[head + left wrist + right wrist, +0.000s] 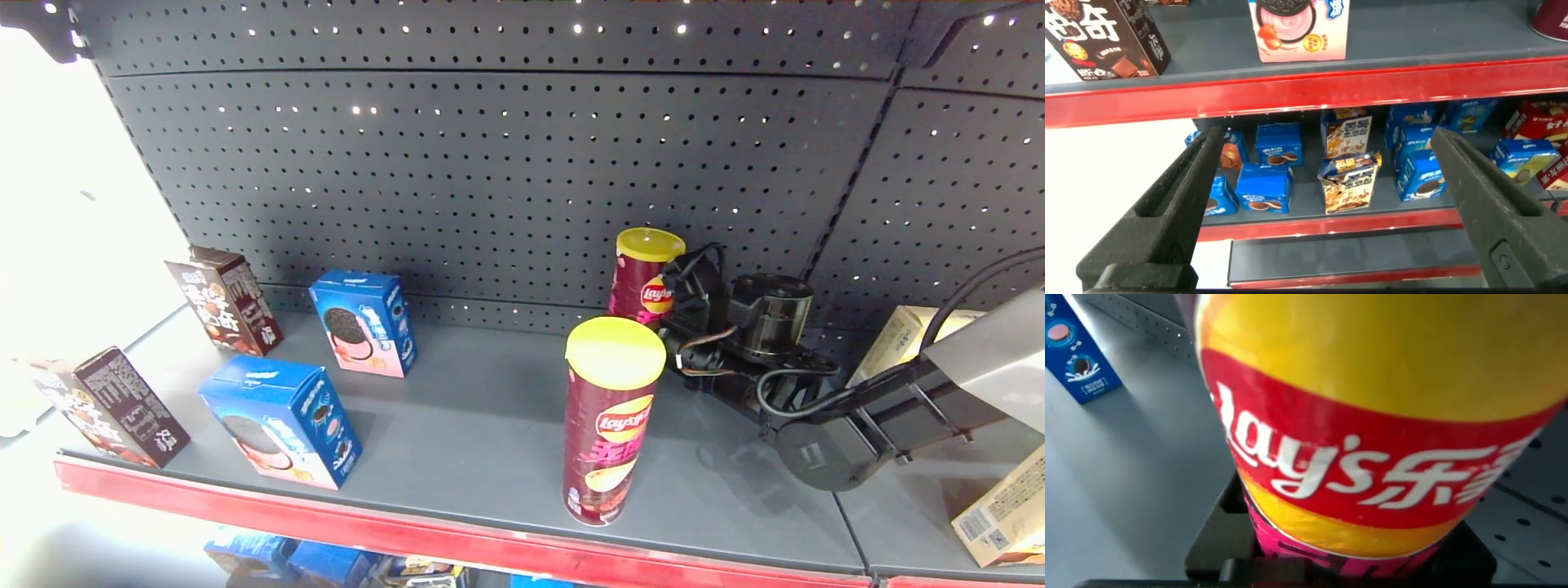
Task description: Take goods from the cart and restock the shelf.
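Because your right claw (682,298) seems clamped on the rear chips can (641,278), upright by the pegboard (490,180) right of centre, it lines up behind the front can (608,425) on the shelf (473,408). Your left claw (1327,143) hangs spread apart, free for the next item.

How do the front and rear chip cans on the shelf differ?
The front can stands free near the red edge of the shelf; the rear can stands by the pegboard. The right gripper is clamped on the rear can, while nothing touches the front can. Both are upright and maroon with yellow lids.
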`<state>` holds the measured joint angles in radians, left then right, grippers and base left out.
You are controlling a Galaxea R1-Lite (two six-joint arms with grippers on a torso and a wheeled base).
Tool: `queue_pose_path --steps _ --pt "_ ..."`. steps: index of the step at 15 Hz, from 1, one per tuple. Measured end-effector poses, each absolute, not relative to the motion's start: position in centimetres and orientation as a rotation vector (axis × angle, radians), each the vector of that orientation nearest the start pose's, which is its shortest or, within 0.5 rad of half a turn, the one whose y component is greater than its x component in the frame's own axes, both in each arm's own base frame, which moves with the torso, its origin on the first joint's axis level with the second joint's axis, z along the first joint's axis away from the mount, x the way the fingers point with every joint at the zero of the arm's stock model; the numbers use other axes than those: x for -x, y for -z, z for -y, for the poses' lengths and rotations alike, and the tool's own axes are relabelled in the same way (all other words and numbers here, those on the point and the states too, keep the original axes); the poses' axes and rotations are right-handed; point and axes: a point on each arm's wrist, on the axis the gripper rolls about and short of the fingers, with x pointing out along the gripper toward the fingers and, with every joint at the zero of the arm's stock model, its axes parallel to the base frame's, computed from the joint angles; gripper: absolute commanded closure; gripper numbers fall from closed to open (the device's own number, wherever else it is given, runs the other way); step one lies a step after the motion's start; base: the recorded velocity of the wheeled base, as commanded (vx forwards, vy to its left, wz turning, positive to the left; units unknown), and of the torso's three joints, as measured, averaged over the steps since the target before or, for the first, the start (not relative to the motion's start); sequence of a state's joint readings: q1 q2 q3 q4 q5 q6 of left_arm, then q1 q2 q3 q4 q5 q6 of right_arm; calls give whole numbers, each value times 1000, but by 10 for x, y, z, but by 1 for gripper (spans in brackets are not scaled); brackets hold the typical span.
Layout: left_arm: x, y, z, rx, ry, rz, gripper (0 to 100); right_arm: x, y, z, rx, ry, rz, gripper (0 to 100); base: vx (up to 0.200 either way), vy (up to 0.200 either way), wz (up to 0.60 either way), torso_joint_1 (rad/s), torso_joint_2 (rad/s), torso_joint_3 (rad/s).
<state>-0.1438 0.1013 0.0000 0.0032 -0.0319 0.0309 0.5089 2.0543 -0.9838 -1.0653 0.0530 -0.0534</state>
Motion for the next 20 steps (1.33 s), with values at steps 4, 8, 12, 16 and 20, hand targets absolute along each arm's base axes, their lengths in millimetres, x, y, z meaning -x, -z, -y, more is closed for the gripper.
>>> queue_pose_path --steps 4,8,12,16,20 --pt "15 -77 -1 -37 178 -102 0 -344 -148 -194 52 -569 13 100 0 0 0 0 0 0" --pt "15 -77 -1 -37 177 -101 0 -345 -145 -195 59 -574 12 0 0 0 0 0 0 0" --pt "15 -77 -1 -37 178 -102 0 -341 -141 -193 86 -583 -5 0 0 0 0 0 0 0" --pt "15 -77 -1 -37 178 -102 0 -327 -140 -180 102 -573 -38 0 0 0 0 0 0 0" --pt "15 -77 -1 -37 177 -101 0 -296 -142 -159 124 -567 -80 0 0 0 0 0 0 0"
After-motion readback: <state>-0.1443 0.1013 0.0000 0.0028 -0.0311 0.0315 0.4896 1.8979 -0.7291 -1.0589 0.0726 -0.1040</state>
